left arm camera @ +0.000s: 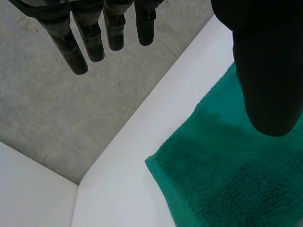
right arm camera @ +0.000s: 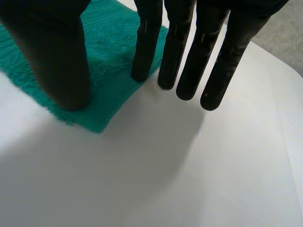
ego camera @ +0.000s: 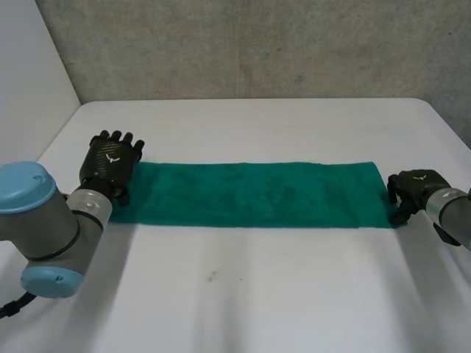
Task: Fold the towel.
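Note:
A green towel (ego camera: 257,195) lies flat on the white table (ego camera: 243,294) as a long strip running from left to right. My left hand (ego camera: 110,163) hovers over its left end, open with straight fingers (left arm camera: 90,38), and the thumb (left arm camera: 265,71) hangs above the towel. My right hand (ego camera: 413,190) rests at the towel's right end. There the thumb (right arm camera: 61,56) and one fingertip (right arm camera: 144,56) rest on the towel's near right corner (right arm camera: 109,52), which still lies flat. Its other fingers (right arm camera: 218,61) reach straight past the edge over bare table.
The table's left edge (ego camera: 62,125) runs close behind my left hand, with a white wall beside it. A grey concrete wall (ego camera: 257,44) stands behind the table's far edge. Bare tabletop spreads in front of the towel.

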Available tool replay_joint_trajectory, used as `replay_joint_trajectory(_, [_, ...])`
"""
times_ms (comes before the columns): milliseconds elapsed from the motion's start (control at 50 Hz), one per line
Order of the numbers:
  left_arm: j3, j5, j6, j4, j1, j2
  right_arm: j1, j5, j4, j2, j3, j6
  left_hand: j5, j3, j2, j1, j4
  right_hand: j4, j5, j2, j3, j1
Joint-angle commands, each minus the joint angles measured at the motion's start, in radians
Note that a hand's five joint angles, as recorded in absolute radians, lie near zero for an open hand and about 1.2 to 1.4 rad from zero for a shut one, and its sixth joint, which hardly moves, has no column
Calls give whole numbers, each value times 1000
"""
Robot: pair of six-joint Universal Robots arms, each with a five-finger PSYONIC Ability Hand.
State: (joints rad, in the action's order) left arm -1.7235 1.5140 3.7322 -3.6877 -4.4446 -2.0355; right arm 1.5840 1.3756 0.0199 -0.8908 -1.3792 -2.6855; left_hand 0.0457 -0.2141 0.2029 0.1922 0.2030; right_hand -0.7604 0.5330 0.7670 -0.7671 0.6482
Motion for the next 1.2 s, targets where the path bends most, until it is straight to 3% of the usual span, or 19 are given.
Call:
replay_joint_trajectory(20, [-7,0,0,0,7,1,-13,-20,2,-2,-9,-4,-46,40,-28,-18,-28,-636,689,629,-629,748])
replay_joint_trajectory(220, [-16,2,0,0,7,6,-76,20,9,-26,3,24,-46,40,-28,-18,-28,-636,689,629,-629,748])
replay_joint_trajectory(380, [-39,2,0,2,1,24,-205,82,17,-85,29,208,-46,40,-28,-18,-28,-636,689,629,-629,748])
replay_joint_trajectory(400, [-41,3,0,2,1,24,-222,106,17,-91,49,292,-46,40,-28,-18,-28,-636,689,629,-629,748])
replay_joint_trajectory(540, [-44,5,0,3,2,24,-193,152,17,-97,106,362,-46,40,-28,-18,-28,-636,689,629,-629,748])
replay_joint_trajectory(740, [-45,5,0,6,2,54,160,152,18,-99,236,309,-46,40,-28,-18,-28,-636,689,629,-629,748])
replay_joint_trajectory(780, [-45,5,0,6,4,55,343,137,11,-94,287,312,-46,40,-28,-18,-28,-636,689,629,-629,748])
replay_joint_trajectory(860, [-45,5,-2,6,4,60,500,76,5,-61,324,308,-46,40,-28,-18,-28,-636,689,629,-629,748])
replay_joint_trajectory(980, [-57,3,-14,6,5,63,671,-68,-12,47,336,309,-46,40,-28,-18,-28,-636,689,629,-629,748])
replay_joint_trajectory(1080, [-59,3,-25,6,13,66,751,-131,-11,121,328,314,-46,40,-28,-18,-28,-636,689,629,-629,748])
replay_joint_trajectory(1140, [-57,3,-32,5,21,73,752,-125,-12,130,327,314,-46,40,-28,-18,-28,-636,689,629,-629,748])
replay_joint_trajectory(1160, [-57,2,-37,5,22,75,746,-113,-11,134,328,309,-46,40,-28,-18,-28,-61,114,55,-55,174])
replay_joint_trajectory(1200, [-50,2,-52,3,36,78,742,-104,-12,127,322,303,-46,40,-28,-18,-28,292,-239,-299,299,-180])
